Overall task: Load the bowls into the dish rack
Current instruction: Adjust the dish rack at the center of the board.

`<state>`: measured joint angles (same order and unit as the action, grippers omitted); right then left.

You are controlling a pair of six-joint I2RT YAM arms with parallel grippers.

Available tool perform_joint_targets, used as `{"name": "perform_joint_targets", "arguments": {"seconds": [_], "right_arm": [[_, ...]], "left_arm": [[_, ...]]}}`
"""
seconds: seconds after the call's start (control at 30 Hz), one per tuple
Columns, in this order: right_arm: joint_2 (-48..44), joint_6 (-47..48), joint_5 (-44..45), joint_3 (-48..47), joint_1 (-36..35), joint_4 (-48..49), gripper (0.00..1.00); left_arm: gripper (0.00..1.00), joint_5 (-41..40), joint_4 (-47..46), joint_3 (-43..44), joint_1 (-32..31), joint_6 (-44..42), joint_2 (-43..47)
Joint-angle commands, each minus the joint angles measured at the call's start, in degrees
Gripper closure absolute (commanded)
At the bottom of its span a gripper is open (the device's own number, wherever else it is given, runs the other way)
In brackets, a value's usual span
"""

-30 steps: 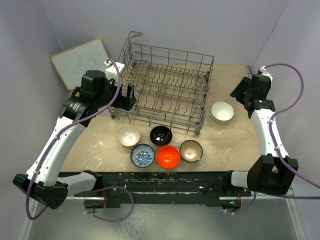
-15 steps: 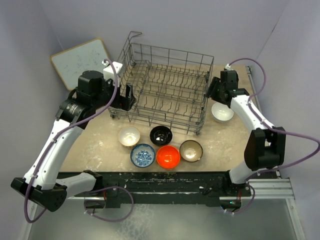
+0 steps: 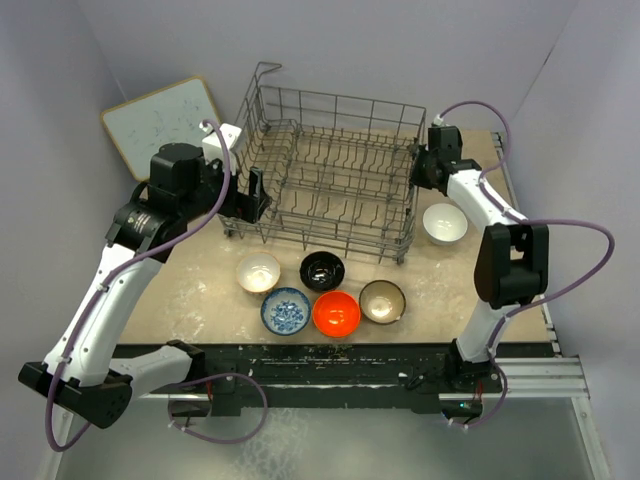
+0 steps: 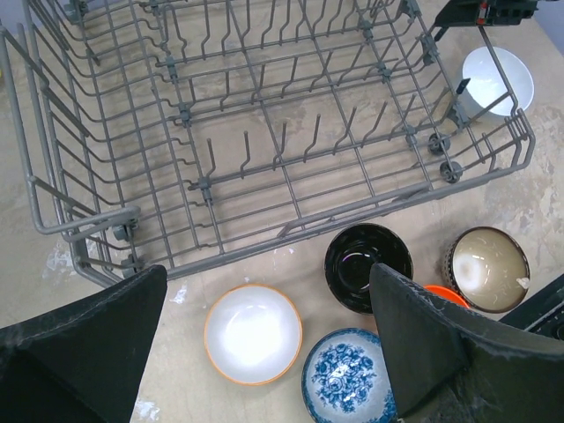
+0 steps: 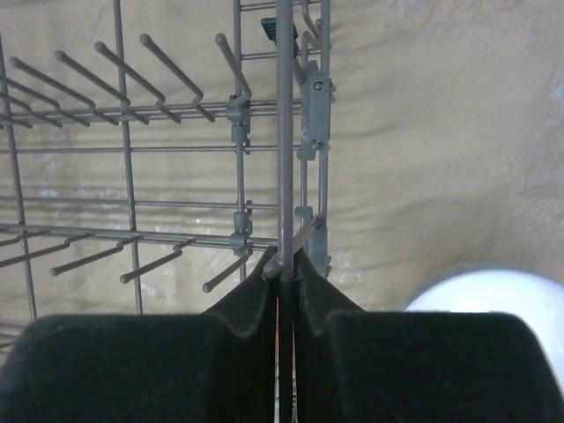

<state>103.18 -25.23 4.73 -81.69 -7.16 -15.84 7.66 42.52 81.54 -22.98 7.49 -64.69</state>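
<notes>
Five bowls sit before the dish rack, a white bowl right of it. Rack's long axis runs left–right, loop handle far-left. Right gripper pinches its end wire; left gripper, jaws wide, holds nothing.

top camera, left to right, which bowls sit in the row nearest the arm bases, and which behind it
nearest row: blue-and-white bowl → orange-red bowl → brown-rimmed bowl; behind: cream bowl → black bowl → white bowl, farther back

Five bowls before dish rack (sixth bowl right).
</notes>
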Motion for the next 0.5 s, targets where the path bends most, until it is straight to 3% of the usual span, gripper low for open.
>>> {"name": "perform_joint_targets", "arguments": {"seconds": [0.0, 0.27, 0.47], "right_arm": [[3.00, 6.60, -2.07, -3.87, 0.48, 7.99, 0.96], [12.25, 22.14, -17.36, -14.61, 0.52, 13.80, 0.98], [19.16, 30.21, -15.25, -24.93, 1.01, 9.61, 0.95]], "left_arm": [[0.01, 0.72, -1.66, 0.39, 0.26, -0.22, 1.99], [0.01, 1.11, -1.92, -0.56, 0.24, -0.10, 2.31], [0.01, 0.98, -1.63, -0.69, 0.29, -0.10, 2.20]]}}
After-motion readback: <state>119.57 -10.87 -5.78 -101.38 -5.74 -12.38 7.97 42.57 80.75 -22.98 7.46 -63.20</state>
